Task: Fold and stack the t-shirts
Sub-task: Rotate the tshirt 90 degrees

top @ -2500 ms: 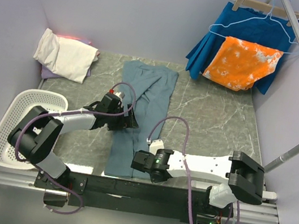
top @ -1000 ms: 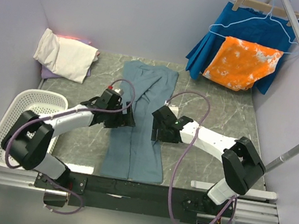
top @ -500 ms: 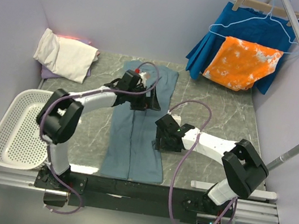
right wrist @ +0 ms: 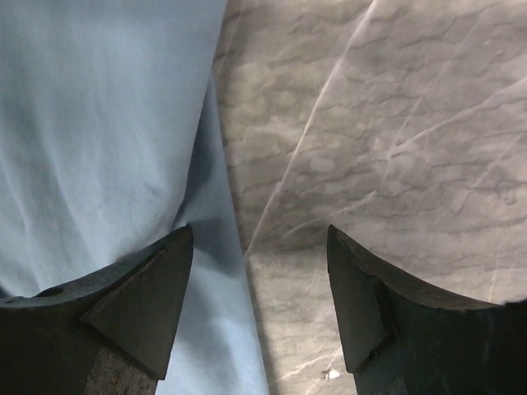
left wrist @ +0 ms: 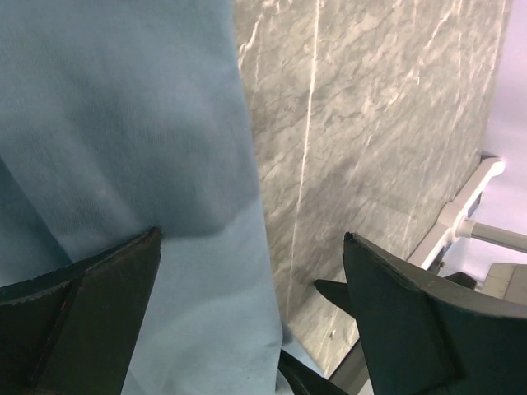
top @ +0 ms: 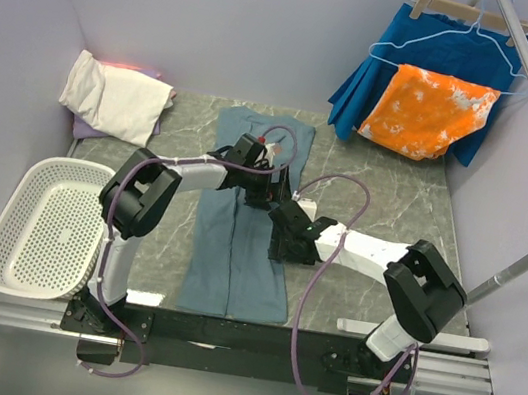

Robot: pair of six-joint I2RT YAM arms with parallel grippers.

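The left fingers point(left wrist: 90, 304) are spread wide and hold nothing. One hangs over the cloth and the other over bare stone, so they straddle the right-hand edge of the dusty blue-grey cotton t-shirt point(top: 234, 253). The right fingers point(right wrist: 132, 304) are also spread, somewhat less widely, and straddle the same edge a little nearer the arms, again with nothing pinched. Whether either pair touches the fabric I cannot tell.

The shirt lies flat as a long narrow strip down the middle of the grey marbled desk point(top: 386, 198), with its far end toward the back wall and its near end by the arm bases.

It looks light, limp and soft. It should sag wherever it is unsupported, and its stacked layers will probably slide apart if only the top one is caught. The safest hold seems to be at that right edge, nipping every layer, with the two pairs set well apart.

A cream-white folded shirt point(top: 118, 97) rests on a lavender one point(top: 88, 131) in the far left corner. A white perforated plastic basket point(top: 45, 232) sits at the near left.
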